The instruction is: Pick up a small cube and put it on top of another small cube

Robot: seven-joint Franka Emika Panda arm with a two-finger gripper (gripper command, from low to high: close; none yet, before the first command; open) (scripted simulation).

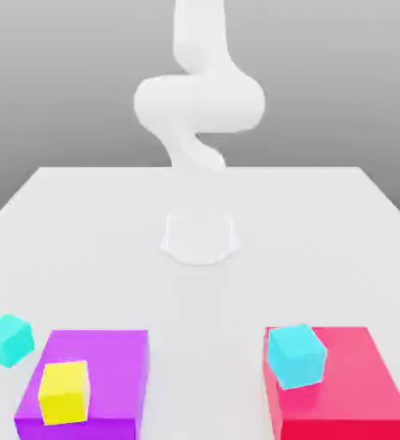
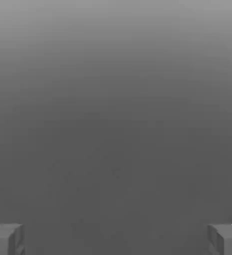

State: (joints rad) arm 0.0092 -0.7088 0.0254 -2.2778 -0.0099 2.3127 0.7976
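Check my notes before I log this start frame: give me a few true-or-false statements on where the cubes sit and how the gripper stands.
1. The yellow cube sits on the purple block. True.
2. A cyan cube sits on the red block. True.
3. The other cyan cube rests on the purple block. False: it sits on the table, at that block's side.
4. The gripper holds a cube. False: its fingers stand wide apart with nothing between them.
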